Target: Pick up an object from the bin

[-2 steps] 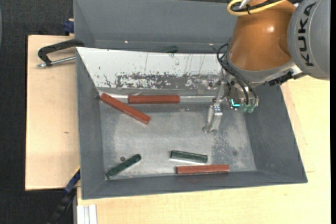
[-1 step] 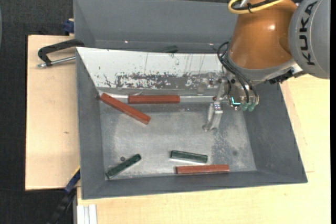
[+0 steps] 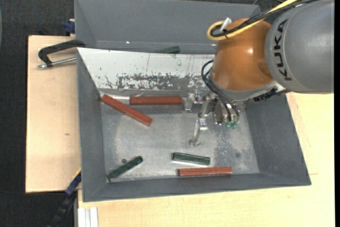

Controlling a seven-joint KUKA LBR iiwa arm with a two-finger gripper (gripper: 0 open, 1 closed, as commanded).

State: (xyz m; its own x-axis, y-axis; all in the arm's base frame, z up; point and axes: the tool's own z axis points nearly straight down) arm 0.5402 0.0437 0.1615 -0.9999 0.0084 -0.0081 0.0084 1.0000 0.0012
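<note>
Dark-green short bar [image 3: 190, 158] is seen just below the end effector [image 3: 195, 140]; its grip state cannot be told.

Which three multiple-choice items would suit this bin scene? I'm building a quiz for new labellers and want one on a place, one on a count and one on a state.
1. Where is the gripper?
A. Inside the bin, right of the middle
B. Over the front left corner
C. Outside the bin

2. How many red sticks lie in the bin?
A. One
B. Three
C. Six

3. How does the back left red stick lie?
A. On end
B. Flat, at a slant
C. Lifted by the gripper

Answers:
1 A: it hangs over the floor just behind the dark green stick.
2 B: the back left red stick, the red stick along the back wall and the red stick at the front wall.
3 B: it rests on the floor, its left end farther back.
</note>
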